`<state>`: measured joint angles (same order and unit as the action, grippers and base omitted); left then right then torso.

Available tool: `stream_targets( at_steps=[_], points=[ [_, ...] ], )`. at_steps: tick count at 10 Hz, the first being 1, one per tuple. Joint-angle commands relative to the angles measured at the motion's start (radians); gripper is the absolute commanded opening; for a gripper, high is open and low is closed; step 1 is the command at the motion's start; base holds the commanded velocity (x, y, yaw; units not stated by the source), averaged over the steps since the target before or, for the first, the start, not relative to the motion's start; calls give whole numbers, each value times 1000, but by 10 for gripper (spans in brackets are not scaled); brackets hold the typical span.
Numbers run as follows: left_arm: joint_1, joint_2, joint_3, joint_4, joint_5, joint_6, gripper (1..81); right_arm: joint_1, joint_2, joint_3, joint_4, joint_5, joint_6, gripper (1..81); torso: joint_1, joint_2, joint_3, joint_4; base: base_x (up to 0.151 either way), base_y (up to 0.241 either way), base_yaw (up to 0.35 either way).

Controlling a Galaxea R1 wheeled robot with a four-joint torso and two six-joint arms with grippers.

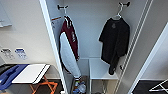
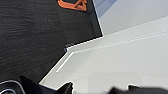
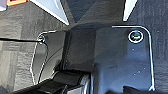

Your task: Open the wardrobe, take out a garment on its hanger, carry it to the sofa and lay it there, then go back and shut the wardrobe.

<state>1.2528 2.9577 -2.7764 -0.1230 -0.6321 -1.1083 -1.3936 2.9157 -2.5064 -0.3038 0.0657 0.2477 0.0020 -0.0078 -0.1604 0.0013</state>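
The wardrobe [image 1: 87, 32] stands open right in front of me, its white doors swung out on both sides. On the right of its rail the black garment [image 1: 115, 40] hangs long from a thin white hanger [image 1: 119, 13] whose hook is over a dark peg. The garment's lower end dangles just above a white shelf [image 1: 100, 70]. In the left wrist view a white wardrobe panel [image 2: 120, 57] lies close, with dark parts of my left gripper [image 2: 98, 90] at the picture's edge. The right wrist view looks down on dark carpet [image 3: 15, 50] past my own base plate.
A maroon jacket with white sleeves [image 1: 70, 47] hangs at the wardrobe's left. Small items [image 1: 80, 87] lie on its floor. A white-and-blue chair on an orange frame [image 1: 30, 73] stands left of the left door [image 1: 51, 37]. A white frame [image 1: 160, 87] lies at the lower right.
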Motion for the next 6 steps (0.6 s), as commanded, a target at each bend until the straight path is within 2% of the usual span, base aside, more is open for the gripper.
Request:
stream_targets(
  at_steps=[1,2,3,5,6],
  points=[
    [-11,-18,0,236,17,-7,811,50,4,8,-11,-46,-2,811,0,0,0,0,0,0,0],
    [-2,-28,9,364,72,-7,811,50,7,5,-12,-46,-2,811,0,0,0,0,0,0,0],
    [7,-40,36,551,164,-8,811,50,9,2,-11,-46,-2,811,0,0,0,0,0,0,0],
    [21,-63,107,721,216,-8,811,50,9,0,-12,-44,-2,811,0,0,0,0,0,0,0],
    [20,-67,132,747,218,-7,811,50,9,0,-12,-44,-2,811,0,0,0,0,0,0,0]
  ],
)
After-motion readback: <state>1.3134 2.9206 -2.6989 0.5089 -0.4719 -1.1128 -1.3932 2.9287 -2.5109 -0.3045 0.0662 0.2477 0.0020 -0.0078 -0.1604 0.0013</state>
